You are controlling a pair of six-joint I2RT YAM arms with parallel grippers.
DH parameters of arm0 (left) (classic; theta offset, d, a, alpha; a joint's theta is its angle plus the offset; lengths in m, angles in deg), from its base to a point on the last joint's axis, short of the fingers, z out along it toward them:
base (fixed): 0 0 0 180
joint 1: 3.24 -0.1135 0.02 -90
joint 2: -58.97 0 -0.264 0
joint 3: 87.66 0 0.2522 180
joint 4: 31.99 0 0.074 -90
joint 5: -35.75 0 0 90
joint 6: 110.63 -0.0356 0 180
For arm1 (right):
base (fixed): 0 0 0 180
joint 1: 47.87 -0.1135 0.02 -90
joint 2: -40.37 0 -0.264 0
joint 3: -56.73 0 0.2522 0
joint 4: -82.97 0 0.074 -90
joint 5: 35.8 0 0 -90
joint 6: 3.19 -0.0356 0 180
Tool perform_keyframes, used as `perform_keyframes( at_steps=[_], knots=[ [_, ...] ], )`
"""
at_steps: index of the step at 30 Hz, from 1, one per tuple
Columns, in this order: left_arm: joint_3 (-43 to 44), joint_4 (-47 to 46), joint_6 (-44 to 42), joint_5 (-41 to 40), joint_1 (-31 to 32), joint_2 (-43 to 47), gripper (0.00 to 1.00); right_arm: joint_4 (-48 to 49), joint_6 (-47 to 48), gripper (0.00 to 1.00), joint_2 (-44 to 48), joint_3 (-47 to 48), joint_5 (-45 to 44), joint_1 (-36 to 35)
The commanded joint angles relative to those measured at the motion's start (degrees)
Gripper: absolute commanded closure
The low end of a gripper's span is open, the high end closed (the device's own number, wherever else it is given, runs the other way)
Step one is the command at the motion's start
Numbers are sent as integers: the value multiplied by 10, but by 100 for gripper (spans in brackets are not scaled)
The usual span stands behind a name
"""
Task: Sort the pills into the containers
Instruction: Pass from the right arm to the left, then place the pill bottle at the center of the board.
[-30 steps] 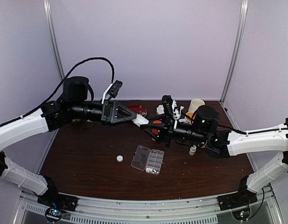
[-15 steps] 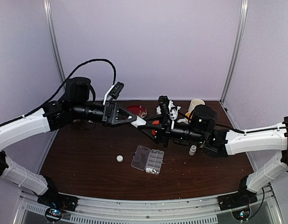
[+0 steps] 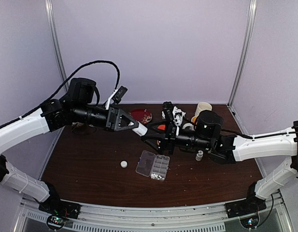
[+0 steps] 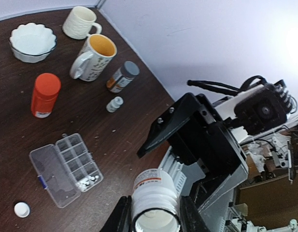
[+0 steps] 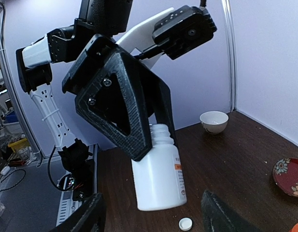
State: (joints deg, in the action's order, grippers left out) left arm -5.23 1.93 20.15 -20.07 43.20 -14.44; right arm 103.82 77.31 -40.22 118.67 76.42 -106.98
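My left gripper [image 4: 155,217] is shut on the neck of an uncapped white bottle [image 4: 153,191], which hangs in the air above the table. From the right wrist view the same white bottle [image 5: 161,183] hangs base-down between the spread fingers of my right gripper [image 5: 153,215], which is open and clear of it. In the top view both grippers meet mid-table, left gripper [image 3: 140,129] and right gripper [image 3: 151,137]. Below them lies the clear pill organizer [image 3: 152,165] with its lid open. White pills [image 4: 87,181] sit in one corner cell of the organizer [image 4: 65,168].
A loose white cap [image 3: 123,164] lies left of the organizer. Behind stand an orange bottle [image 4: 45,94], two mugs [image 4: 93,56], a white bowl [image 4: 33,42], a grey-capped bottle [image 4: 122,76] and a tiny vial [image 4: 114,104]. A red plate [image 3: 141,115] sits at the back.
My left gripper has closed on the bottle's neck. My right gripper has opened and let go of the bottle. Both arms have shifted slightly down.
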Motion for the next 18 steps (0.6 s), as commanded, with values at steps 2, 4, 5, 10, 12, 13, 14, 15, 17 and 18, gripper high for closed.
perform_keyframes(
  at_steps=[2,4,5,10,12,13,14,15,17,18],
  knots=[
    [28,156,-105,-138,0,2,84,-55,-19,27,19,-54,-32,0],
    [12,181,-121,-172,1,-3,86,-84,-21,27,31,-74,-39,0],
    [-4,185,-126,-178,1,-4,87,-97,-21,26,42,-86,-45,0],
    [-90,175,-141,-257,30,-6,87,-150,-27,26,76,-141,-80,2],
    [-106,183,-145,-303,55,-14,85,-151,-33,26,87,-161,-90,3],
    [-111,188,-141,-319,62,-19,85,-150,-36,26,92,-168,-94,4],
    [-117,189,-135,-331,67,-25,85,-149,-39,26,94,-173,-100,4],
    [-124,188,-129,-355,74,-29,85,-153,-43,26,92,-174,-108,5],
    [-142,177,-115,-385,87,-36,85,-167,-47,26,82,-163,-125,5],
    [-148,168,-111,-394,92,-39,85,-175,-48,26,74,-155,-129,5]
  ],
)
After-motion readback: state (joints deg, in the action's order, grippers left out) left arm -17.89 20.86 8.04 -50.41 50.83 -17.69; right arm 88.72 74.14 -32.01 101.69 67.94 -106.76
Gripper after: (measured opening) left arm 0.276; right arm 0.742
